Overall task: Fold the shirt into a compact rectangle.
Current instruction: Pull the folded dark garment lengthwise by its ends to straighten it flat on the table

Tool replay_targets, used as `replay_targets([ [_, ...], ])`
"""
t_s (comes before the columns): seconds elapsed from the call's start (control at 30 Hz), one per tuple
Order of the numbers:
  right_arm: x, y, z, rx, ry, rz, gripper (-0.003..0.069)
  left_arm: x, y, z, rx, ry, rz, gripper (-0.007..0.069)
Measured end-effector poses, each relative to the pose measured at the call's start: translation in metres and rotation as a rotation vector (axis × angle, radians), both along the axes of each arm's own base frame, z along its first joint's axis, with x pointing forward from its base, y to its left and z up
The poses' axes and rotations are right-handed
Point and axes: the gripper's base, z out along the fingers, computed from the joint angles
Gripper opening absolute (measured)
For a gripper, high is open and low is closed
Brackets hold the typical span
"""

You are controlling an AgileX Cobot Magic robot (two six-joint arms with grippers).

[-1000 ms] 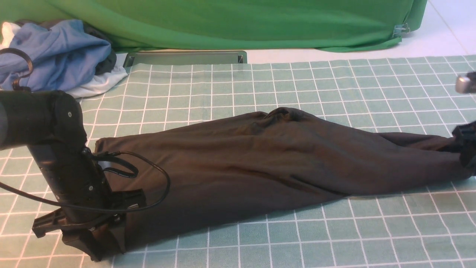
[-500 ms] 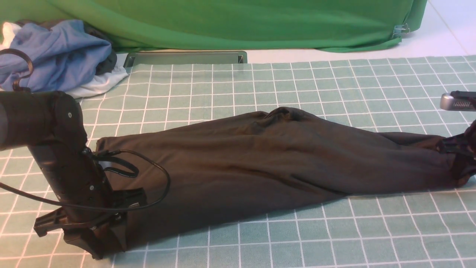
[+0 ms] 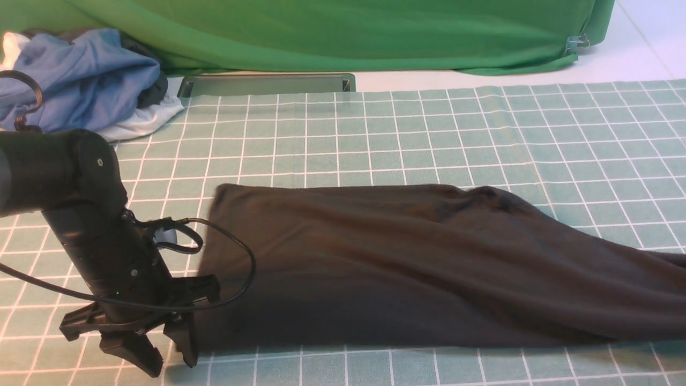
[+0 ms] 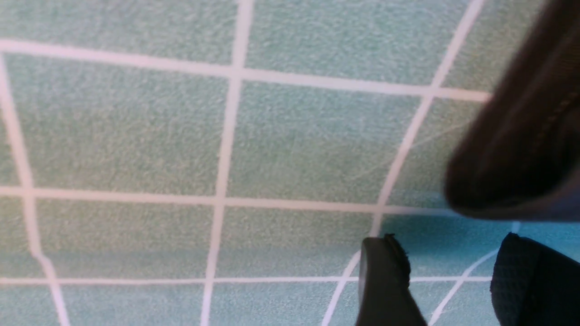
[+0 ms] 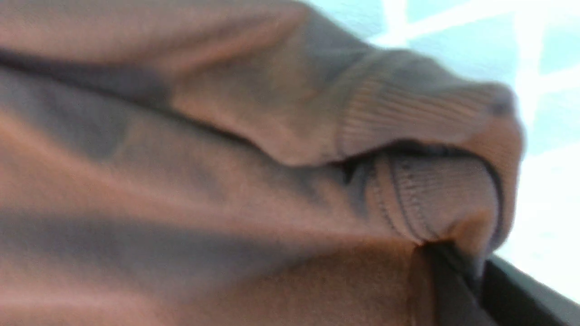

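One black shirt (image 3: 407, 262) lies stretched over the checked cloth (image 3: 429, 134) and is cut off at the right border. There are two grippers. The left gripper (image 3: 161, 351) has its fingers apart and empty, just beside the shirt's corner. The right gripper (image 5: 476, 280) shows only in its blurred wrist view, pinching the ribbed edge. One heap of blue and white garments (image 3: 80, 80) lies far left

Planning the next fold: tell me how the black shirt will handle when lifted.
Probably floppy: the shirt lies in soft wrinkles and sags flat on the mat. Likely to bunch where gripped, as its ribbed edge does.
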Motion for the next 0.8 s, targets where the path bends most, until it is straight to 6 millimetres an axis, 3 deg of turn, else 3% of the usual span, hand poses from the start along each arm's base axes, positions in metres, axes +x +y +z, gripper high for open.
replay_targets([
  [0.1, -0.010, -0.003, 0.009, -0.034, -0.054, -0.024, 0.0071, 0.000, -0.001, 0.000, -0.008, -0.006, -0.006, 0.0307],
  [0.37, -0.010, -0.004, 0.008, -0.042, -0.066, -0.022, 0.0071, 0.005, -0.001, 0.006, -0.008, -0.009, -0.018, 0.0307],
  [0.57, -0.007, -0.011, 0.018, -0.103, -0.065, -0.026, 0.0071, 0.037, -0.004, 0.044, -0.015, -0.137, -0.040, 0.0307],
  [0.8, 0.000, -0.016, 0.034, -0.133, -0.102, -0.029, 0.0071, 0.055, -0.008, 0.073, -0.047, -0.228, -0.035, 0.0307],
])
